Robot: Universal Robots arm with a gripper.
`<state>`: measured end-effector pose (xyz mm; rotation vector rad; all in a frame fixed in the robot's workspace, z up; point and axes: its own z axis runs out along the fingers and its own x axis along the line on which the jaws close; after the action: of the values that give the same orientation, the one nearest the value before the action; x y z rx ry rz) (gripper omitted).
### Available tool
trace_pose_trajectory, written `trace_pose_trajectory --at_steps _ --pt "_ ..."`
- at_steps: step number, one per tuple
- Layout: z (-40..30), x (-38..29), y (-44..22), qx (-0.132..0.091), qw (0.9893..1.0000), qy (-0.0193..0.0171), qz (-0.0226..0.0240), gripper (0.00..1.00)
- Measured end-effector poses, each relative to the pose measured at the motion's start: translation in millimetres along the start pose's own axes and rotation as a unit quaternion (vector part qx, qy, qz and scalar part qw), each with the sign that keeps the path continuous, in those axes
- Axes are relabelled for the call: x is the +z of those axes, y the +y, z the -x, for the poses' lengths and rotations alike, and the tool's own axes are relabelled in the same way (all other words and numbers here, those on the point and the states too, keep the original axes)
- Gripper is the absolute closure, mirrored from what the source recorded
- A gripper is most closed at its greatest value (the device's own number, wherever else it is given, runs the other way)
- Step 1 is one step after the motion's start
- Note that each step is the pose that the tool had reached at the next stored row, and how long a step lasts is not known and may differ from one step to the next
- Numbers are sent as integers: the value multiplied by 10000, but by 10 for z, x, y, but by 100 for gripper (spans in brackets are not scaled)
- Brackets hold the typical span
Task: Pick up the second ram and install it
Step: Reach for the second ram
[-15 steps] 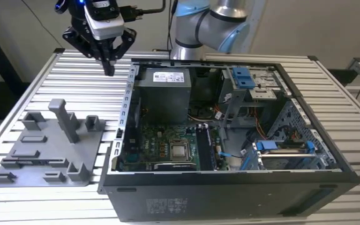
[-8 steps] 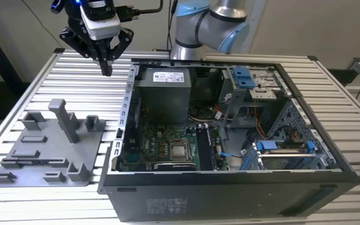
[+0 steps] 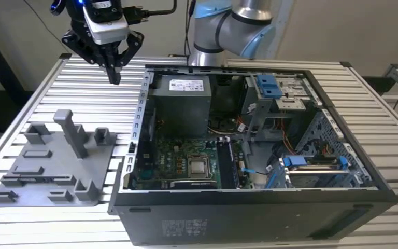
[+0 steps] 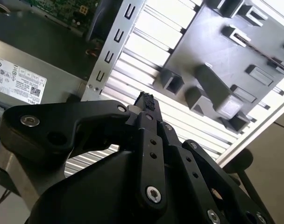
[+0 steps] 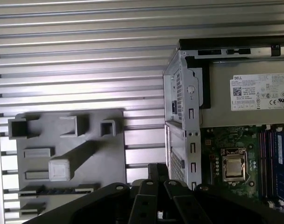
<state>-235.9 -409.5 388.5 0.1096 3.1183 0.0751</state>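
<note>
The second ram point(image 5: 58, 190), a thin dark stick, lay in a long slot of the grey tray point(image 3: 54, 167), towards the end of the tray farthest from the tool point(image 3: 114, 77) and well apart from it. The tool hung above the ribbed counter point(image 3: 95, 106), its fingers pressed together to a point and gripping nothing. Between the tool and the stick a tall grey post point(image 3: 71, 132) rose from the tray. Near the tool's other side stood the open computer case point(image 3: 254, 220).
</note>
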Motion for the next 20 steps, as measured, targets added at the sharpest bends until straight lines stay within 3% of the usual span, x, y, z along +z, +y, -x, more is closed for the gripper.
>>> trace_pose_trajectory --at_steps 13,15,20 --pt "-184 2 -17 0 10000 0 0 89" --pt "-243 2 -25 0 10000 0 0 89" --pt "-468 6 -54 0 10000 0 0 89"
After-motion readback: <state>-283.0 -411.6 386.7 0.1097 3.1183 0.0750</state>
